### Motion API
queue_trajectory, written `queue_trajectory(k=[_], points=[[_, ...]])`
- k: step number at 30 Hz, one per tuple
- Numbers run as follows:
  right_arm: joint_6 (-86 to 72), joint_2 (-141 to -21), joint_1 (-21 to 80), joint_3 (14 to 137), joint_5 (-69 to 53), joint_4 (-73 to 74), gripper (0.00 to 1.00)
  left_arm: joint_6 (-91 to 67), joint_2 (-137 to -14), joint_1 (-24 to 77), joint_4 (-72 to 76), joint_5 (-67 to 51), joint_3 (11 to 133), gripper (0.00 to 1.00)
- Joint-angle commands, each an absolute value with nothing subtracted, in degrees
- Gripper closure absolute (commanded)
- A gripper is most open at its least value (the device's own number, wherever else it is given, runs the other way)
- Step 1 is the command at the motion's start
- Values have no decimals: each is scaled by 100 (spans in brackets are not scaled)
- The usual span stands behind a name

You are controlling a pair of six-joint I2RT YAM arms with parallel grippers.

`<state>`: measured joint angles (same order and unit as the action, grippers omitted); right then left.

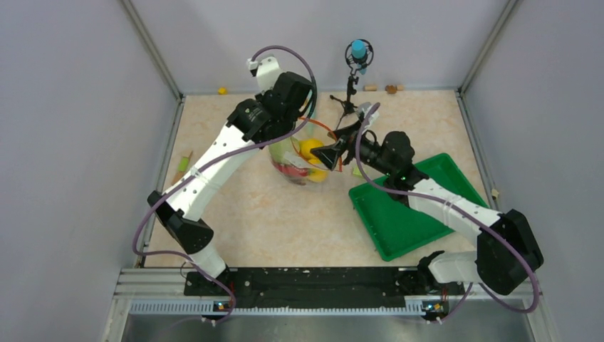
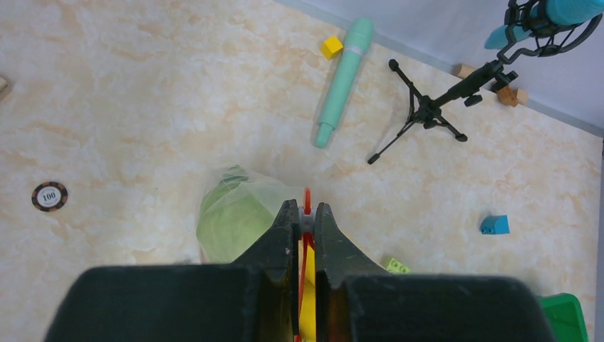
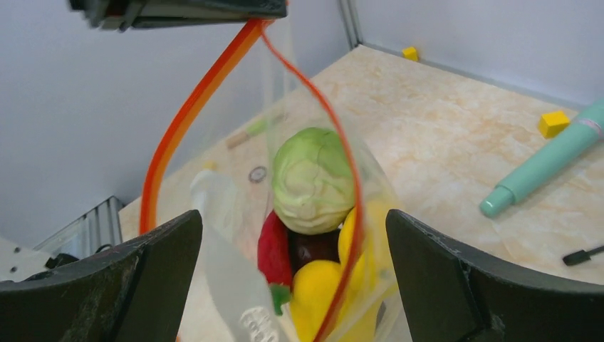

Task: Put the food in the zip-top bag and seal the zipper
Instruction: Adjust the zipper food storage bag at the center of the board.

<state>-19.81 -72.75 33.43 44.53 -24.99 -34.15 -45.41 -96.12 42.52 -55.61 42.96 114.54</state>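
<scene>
The right pincer stands spread wide either side of the zip-top bag, whose zipper is pinched above by the left pincer. Inside lie a green leafy ball, a red chili and yellow pieces.

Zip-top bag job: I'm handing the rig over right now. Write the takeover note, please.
Left gripper: shut on the zipper, holding the bag up by its mouth.
Right gripper: open, holding nothing, at the bag's mouth.
Food: leafy ball, chili, dark red piece and yellow pieces are inside the bag. Garlic cannot be made out.
Done: visible food bagged.
Left: zipper is open; seal it. Slider is between the left fingertips.
</scene>
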Motion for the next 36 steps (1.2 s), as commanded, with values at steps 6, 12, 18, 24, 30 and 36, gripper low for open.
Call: queue_trajectory(k=[6, 12, 18, 24, 30, 36], points=[[-654, -7684, 3483, 5300, -1349, -1954, 56, -5417, -9222, 4333, -5352, 4427, 10761, 100], [-206, -7951, 3480, 5572, -1514, -1419, 100, -5485, -8946, 4333, -4927, 4196, 10200, 100], [479, -7986, 3456, 5793, -2151, -1037, 100, -3856, -8679, 4304, -3990, 3466, 9906, 40], [254, -8159, 2900, 5982, -3376, -806, 100, -2217, -8027, 3730, -2887, 2356, 9100, 3], [726, -8293, 2675, 6299, -4284, -375, 100, -1223, -7783, 1837, -1523, -1683, 8045, 3], [784, -8504, 2598, 6539, -4187, -237, 100, -329, -7855, 1188, -851, -3144, 7505, 3]])
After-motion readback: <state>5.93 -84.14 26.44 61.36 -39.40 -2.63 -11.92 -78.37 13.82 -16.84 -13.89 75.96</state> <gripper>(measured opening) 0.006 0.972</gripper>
